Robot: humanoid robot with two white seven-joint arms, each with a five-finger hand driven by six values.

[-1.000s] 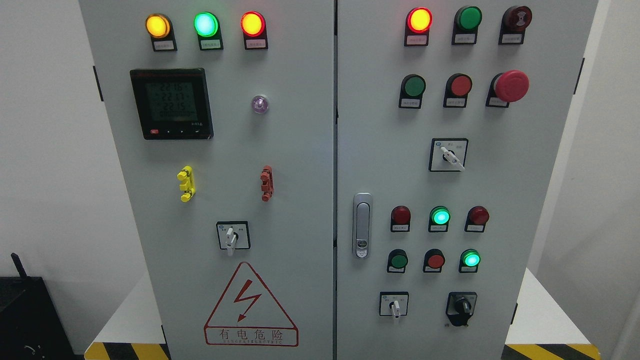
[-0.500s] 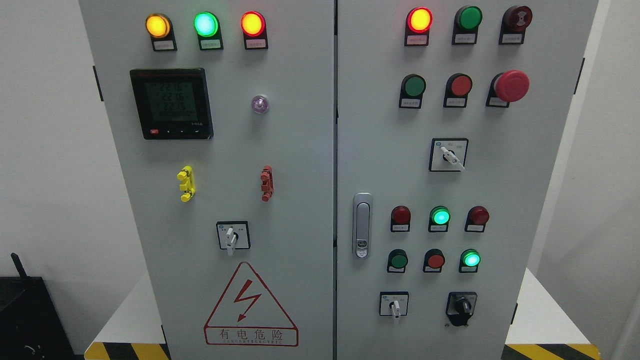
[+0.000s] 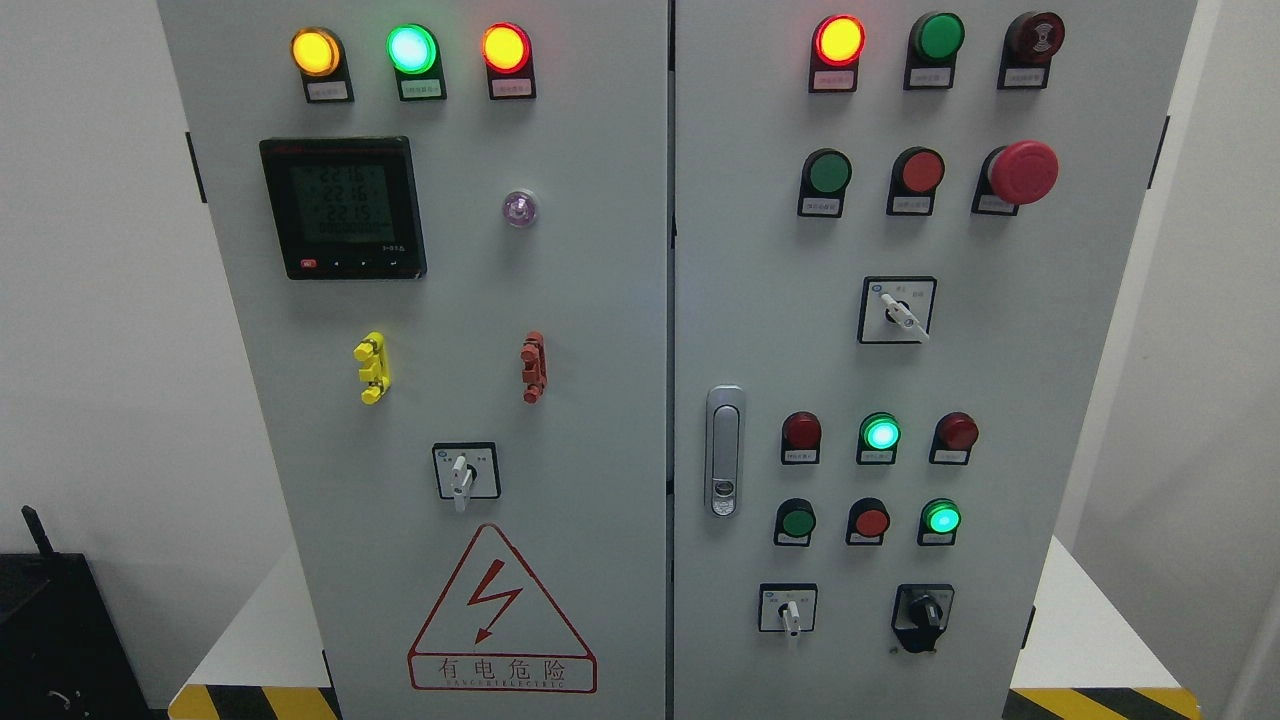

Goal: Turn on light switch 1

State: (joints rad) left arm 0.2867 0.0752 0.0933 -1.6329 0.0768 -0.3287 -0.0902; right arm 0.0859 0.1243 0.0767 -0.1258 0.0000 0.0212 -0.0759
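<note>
no hand on the panel yet, switch 1 not identified

head view: neither left nor right hand in frame, so finger state impossible to tell. grey two-door control cabinet (image 3: 600, 300) filling the view, warning triangle (image 3: 500, 610) low on the left door. labels too small to read, so "light switch 1" not certain; likeliest candidates on the right door, among the three push buttons (image 3: 797, 521) in the lower row, leftmost green and dark, middle red, rightmost green and lit, or the white-handled selector (image 3: 790, 610) beneath them.

for a good press: approach square to the door, one fingertip centred on the chosen cap, straight push, no sideways drag, well clear of the red mushroom stop button (image 3: 1022, 172) and the door latch (image 3: 724, 450). confirmation by a lamp changing in the indicator row (image 3: 880, 432) above.

counts: three lamps lit top left (yellow, green, red); one digital meter (image 3: 342, 207); two clips on the left door, yellow (image 3: 372, 367) and red (image 3: 534, 367); four rotary selectors in all, three white-handled and one black (image 3: 923, 612); one small clear lens (image 3: 519, 208).
</note>
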